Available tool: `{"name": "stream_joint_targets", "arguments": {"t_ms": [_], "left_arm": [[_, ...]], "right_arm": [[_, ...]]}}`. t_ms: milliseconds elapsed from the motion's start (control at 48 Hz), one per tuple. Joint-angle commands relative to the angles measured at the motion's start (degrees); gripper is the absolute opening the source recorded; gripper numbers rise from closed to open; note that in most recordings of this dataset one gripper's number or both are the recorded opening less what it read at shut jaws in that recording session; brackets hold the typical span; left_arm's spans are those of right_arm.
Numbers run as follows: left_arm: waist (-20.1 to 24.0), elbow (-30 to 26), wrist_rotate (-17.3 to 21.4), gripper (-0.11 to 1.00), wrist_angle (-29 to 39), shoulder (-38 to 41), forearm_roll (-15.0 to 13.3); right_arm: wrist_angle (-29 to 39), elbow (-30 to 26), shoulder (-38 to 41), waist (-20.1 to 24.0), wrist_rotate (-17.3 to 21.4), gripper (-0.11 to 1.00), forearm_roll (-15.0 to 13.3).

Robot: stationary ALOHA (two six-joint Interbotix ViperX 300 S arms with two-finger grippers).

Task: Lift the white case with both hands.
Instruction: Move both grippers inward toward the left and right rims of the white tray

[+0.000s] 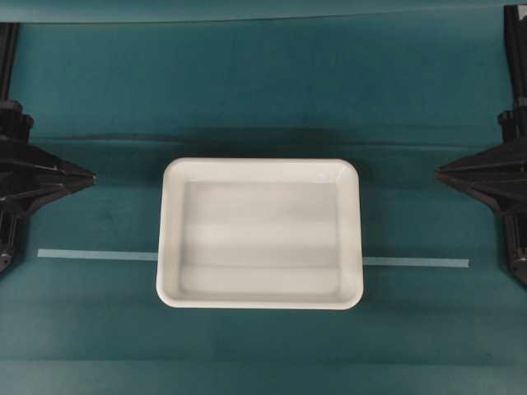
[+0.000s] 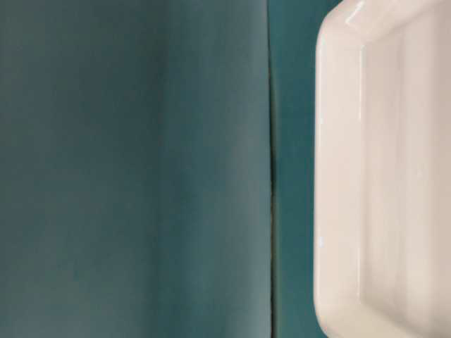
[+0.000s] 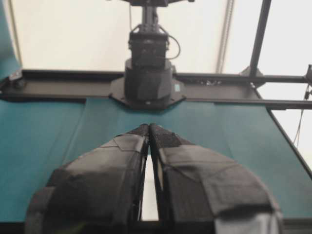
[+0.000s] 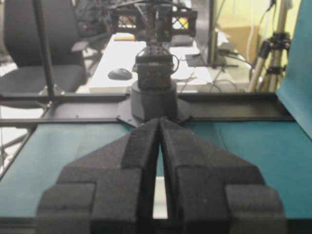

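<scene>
- Closest to my wrist cameras are my own black pointed fingers: the left fingers (image 3: 149, 127) are pressed tip to tip with nothing between them, and the right fingers (image 4: 160, 121) are pressed together the same way.
- From overhead, my left fingers (image 1: 89, 175) sit at the left edge of the teal cloth-covered desk (image 1: 263, 90), and my right fingers (image 1: 439, 173) at the right edge, both pointing inward.
- Between them lies the large shallow white plastic case (image 1: 260, 234) with rounded corners and a wide rim, flat on the desk, well apart from both.
- A pale tape strip (image 1: 97, 255) runs across the desk and passes under the case.
- The table-level view shows the case's rim (image 2: 331, 176) resting on the teal surface.
</scene>
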Motion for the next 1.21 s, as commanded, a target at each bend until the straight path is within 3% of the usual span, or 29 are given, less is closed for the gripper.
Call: {"name": "stream_joint_targets", "arguments": {"t_ms": [0,104,187,333,416,583,645,749,874,1082,1186], "left_arm": [[-1.1,-1.6,-4.4,0.14,1.9,3.4,0.7],[-1.6,-2.7,-11.9,0.04,4.2,5.5,0.7],[-1.8,-3.3,-17.2,-0.03,4.4,6.9,0.9],[-1.9,-4.6,-27.6,-0.03,4.6,8.5,0.8],[-1.8,-4.7,-35.7,-0.03,5.0,9.2,0.9],[-1.5,-4.5,-53.6,-0.03,9.0,11.2,0.9],[-1.1,-4.4,-57.6,-0.03,10.3,12.1,0.8],[0.2,-4.3,-60.2,-0.03,11.2,13.2,0.8],[2.3,-4.3,-63.0,-0.03,11.3,14.0,0.8],[3.1,-2.1,-64.2,-0.03,11.5,14.1,0.9],[3.1,-1.1,-64.4,-0.02,11.5,14.1,0.9]], "right_arm": [[-0.4,-0.4,0.8,0.1,1.1,0.09,0.4],[1.1,-1.0,1.4,0.1,4.0,0.00,7.1],[3.3,-1.5,1.8,0.0,7.8,0.00,11.4],[8.7,-2.1,2.5,0.0,16.6,0.00,18.5],[11.1,-2.0,3.0,-0.3,22.4,0.00,22.1],[14.9,-1.8,5.1,-0.5,32.5,0.00,23.4],[15.3,-1.5,6.2,-1.4,35.7,0.00,23.5],[15.6,-0.9,8.7,-3.6,41.7,0.00,23.6],[15.7,-0.4,11.3,-5.2,46.1,0.00,23.4],[15.7,-0.4,14.5,-5.2,47.0,0.00,23.4],[15.7,-0.4,15.9,-5.2,47.0,0.06,23.5]]}}
